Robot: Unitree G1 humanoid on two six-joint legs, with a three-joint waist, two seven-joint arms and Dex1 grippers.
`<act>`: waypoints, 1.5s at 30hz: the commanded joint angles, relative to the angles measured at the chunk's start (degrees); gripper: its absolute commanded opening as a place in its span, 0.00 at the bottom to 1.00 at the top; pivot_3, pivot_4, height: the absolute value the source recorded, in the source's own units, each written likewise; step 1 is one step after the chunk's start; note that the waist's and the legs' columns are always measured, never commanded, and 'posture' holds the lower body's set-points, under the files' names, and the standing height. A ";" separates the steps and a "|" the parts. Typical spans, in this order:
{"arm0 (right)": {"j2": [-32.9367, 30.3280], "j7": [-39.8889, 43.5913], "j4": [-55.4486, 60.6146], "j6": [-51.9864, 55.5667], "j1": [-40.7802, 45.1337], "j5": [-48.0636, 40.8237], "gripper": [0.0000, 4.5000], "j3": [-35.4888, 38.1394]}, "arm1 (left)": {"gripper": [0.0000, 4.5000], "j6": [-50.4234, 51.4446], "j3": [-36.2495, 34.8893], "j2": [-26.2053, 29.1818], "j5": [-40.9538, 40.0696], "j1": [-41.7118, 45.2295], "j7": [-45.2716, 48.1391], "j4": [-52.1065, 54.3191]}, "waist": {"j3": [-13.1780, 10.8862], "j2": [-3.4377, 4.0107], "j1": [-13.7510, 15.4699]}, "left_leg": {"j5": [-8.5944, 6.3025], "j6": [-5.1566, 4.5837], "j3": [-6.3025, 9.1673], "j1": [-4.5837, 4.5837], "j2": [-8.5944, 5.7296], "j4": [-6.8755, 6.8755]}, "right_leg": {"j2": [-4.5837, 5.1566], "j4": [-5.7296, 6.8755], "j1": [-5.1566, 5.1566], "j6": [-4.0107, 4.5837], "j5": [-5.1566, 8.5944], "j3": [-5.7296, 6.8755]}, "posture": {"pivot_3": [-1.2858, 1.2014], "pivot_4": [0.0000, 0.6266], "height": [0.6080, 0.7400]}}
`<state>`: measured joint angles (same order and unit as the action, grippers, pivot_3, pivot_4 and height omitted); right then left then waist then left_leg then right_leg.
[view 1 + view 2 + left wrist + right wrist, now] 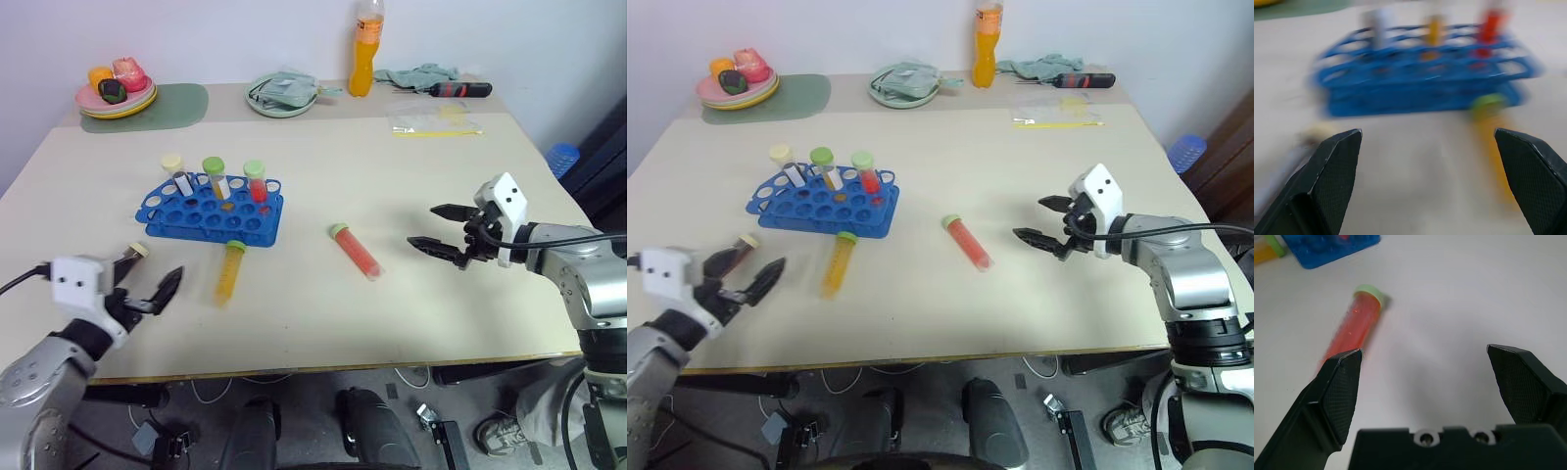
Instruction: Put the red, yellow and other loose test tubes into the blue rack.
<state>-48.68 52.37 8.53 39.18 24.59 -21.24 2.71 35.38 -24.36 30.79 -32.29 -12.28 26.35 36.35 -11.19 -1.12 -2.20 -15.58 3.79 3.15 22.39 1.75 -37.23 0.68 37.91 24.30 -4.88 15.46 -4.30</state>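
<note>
Jaws spread on both grippers (nothing held); right gripper (434, 226) nears red tube (355, 251) on worktop (460, 313). Next: straddle, pinch.

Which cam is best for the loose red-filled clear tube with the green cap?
Right wrist view: red-filled clear tube is close, cap clear, lower end behind a finger. Both eye views show it whole but small. Left wrist view lacks it.

The cream table (411, 284) carries the blue rack (210, 209), three loose tubes (red (355, 251), yellow (230, 270), dark) and plates (118, 101).
</note>
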 commanded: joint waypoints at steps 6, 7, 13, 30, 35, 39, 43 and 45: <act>3.82 -12.59 17.20 46.63 19.28 -5.43 1.00 -9.80 | 0.99 -7.34 14.63 3.17 5.79 8.33 8.43 -5.06 | 0.02 0.04 -1.24 | 0.00 -0.01 0.00 -0.12 0.05 0.02 | -0.12 0.09 0.02 0.07 -0.01 -0.08 | 0.52 0.24 1.00; 5.62 -14.92 16.50 49.94 21.78 -4.75 1.00 -11.41 | 0.99 -7.98 15.21 3.07 6.45 8.99 8.49 -6.17 | 0.02 0.04 -1.30 | 0.00 -0.01 0.06 -0.10 0.07 0.04 | -0.14 0.10 0.03 0.10 0.00 -0.03 | 0.52 0.24 1.00; 13.99 -28.95 -4.81 53.32 35.70 -8.69 1.00 -20.67 | 0.99 -10.12 18.19 1.78 7.74 9.86 9.11 -7.93 | 0.02 0.03 -0.79 | 0.00 -0.01 0.00 0.06 0.01 0.01 | 0.01 0.05 0.09 0.10 0.00 0.01 | 0.52 0.24 1.00; 28.07 -53.60 -29.68 53.32 44.39 -20.83 1.00 -23.51 | 0.99 -11.39 20.85 0.77 9.99 2.00 8.18 -2.18 | 0.01 0.05 -0.53 | -0.01 -0.03 0.00 0.10 0.04 0.08 | -0.02 0.08 0.20 0.09 0.00 0.02 | 0.52 0.24 1.00; 29.07 -57.62 -30.81 53.32 43.11 -21.16 0.71 -21.85 | 1.00 -11.48 21.06 0.48 10.16 2.06 8.27 -2.17 | 0.01 0.05 -0.53 | -0.01 -0.03 0.01 0.10 0.04 0.08 | -0.03 0.08 0.20 0.09 0.00 0.02 | 0.52 0.24 1.00; 29.05 -59.40 -28.65 53.32 42.18 -24.05 0.23 -21.33 | 1.00 -11.44 21.12 0.46 10.27 2.69 8.53 -2.61 | 0.01 0.05 -0.54 | -0.01 -0.04 0.01 0.10 0.04 0.08 | -0.04 0.08 0.20 0.09 0.00 0.03 | 0.52 0.24 1.00; 27.73 -59.15 -19.88 53.32 40.45 -28.78 0.17 -18.21 | 1.00 -11.57 20.66 0.63 10.34 2.44 8.67 -2.63 | 0.00 0.07 -0.68 | -0.02 -0.05 0.02 0.10 0.05 0.09 | -0.05 0.08 0.20 0.09 0.00 0.03 | 0.52 0.24 1.00; 24.67 -52.04 -3.48 44.13 36.26 -27.25 0.17 -17.36 | 1.00 -11.76 19.67 0.55 10.61 1.84 8.04 -2.72 | 0.00 0.07 -0.56 | -0.02 -0.06 0.05 0.12 0.06 0.10 | -0.06 0.07 0.21 0.09 0.00 0.04 | 0.52 0.24 1.00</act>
<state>-22.26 -4.34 -7.50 89.87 61.53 -48.23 -17.25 25.15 -3.18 31.29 -21.87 -9.91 34.71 32.33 -11.18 -1.05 -2.75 -15.62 3.72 3.22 22.55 1.81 -37.13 0.62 37.96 24.53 -4.79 15.46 -4.23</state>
